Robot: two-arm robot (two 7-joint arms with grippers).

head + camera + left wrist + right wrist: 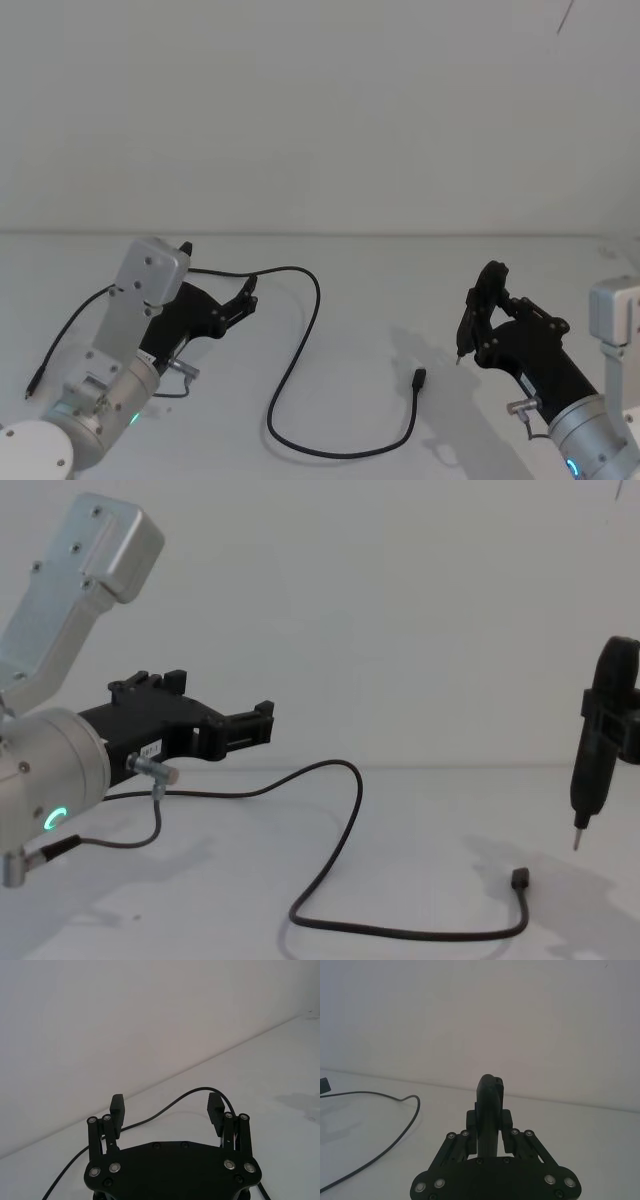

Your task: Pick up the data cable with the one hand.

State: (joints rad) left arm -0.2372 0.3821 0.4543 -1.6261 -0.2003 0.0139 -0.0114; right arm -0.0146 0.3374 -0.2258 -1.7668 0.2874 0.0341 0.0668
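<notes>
we note left black angular two-jaw gripper [245,298], fingers spread, just above long thin black data cable [318,300], cord running finger to finger. right gripper [492,300] farther from cable, pinching slim black pen-like tool [466,325].

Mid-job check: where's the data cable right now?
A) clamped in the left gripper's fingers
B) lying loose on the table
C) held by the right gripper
B: the data cable lies loose on the table. The left gripper hovers above it with fingers open, and the right gripper is shut on a pen-like tool.
</notes>
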